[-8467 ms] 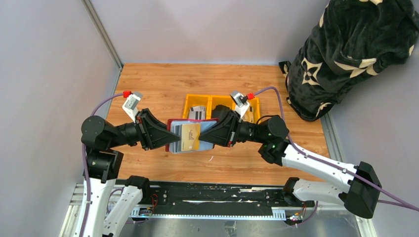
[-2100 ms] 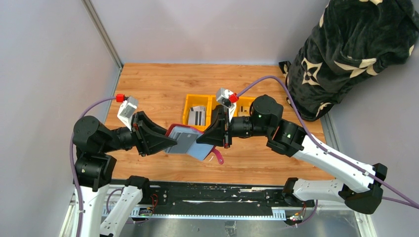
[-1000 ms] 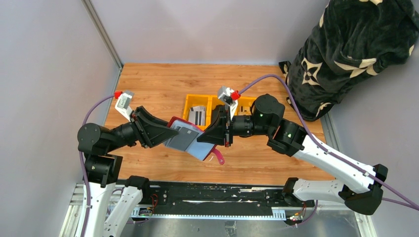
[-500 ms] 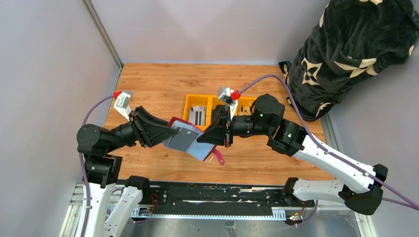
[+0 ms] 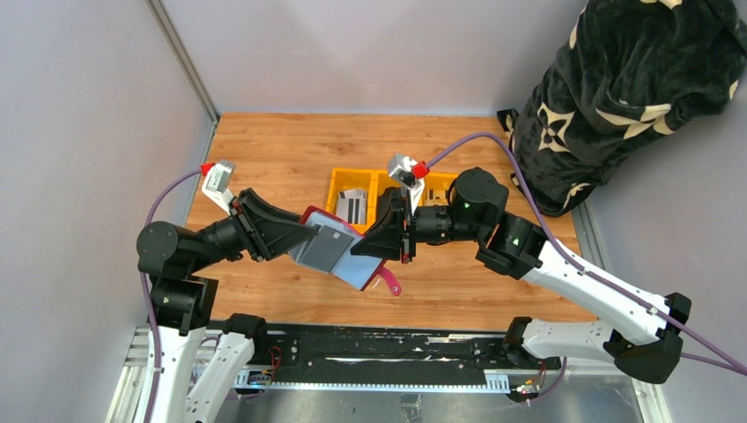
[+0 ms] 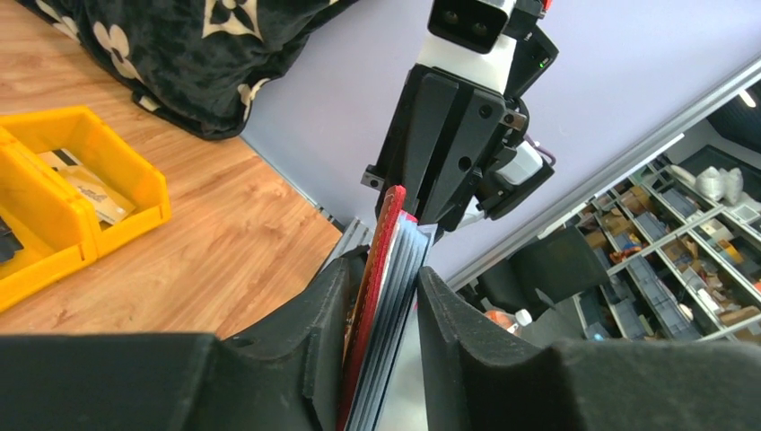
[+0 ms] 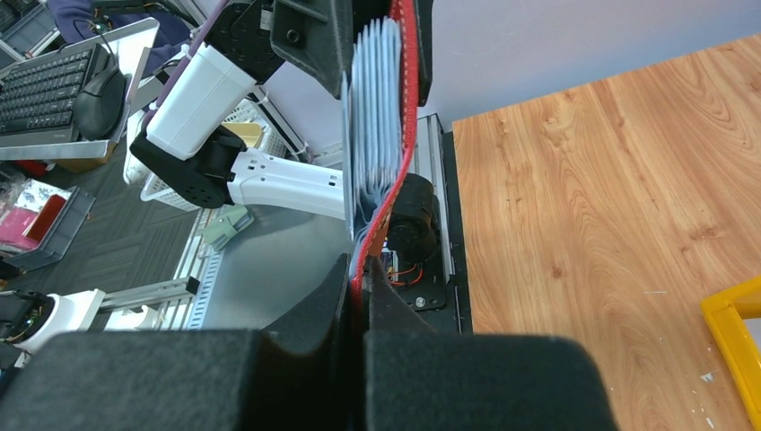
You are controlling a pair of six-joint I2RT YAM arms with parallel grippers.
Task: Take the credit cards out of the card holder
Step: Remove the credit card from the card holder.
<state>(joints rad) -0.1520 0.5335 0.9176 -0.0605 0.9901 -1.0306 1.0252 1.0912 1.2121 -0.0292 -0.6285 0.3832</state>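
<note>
The dark red card holder (image 5: 345,257) hangs open above the table between both arms, its snap tab (image 5: 389,283) dangling. A grey credit card (image 5: 327,244) lies on its blue-grey sleeves. My left gripper (image 5: 307,240) straddles the holder's left edge. In the left wrist view its pads (image 6: 325,316) close on the red cover and sleeve stack (image 6: 388,269), with a thin gap lower down on the right side. My right gripper (image 5: 381,250) is shut on the red cover's edge (image 7: 408,108); its gripper (image 7: 360,269) shows no gap beyond the cover.
A yellow three-part bin (image 5: 336,182) stands behind the holder with striped cards (image 5: 352,208) in it; a tan card (image 6: 92,194) lies in another compartment. A black patterned bundle (image 5: 630,97) fills the back right corner. Grey walls close the left and far sides.
Over the last second the left jaws narrowed slightly on the holder; the arms barely moved. Since the oldest frame the gold card has left the holder's face and the holder has tilted.
</note>
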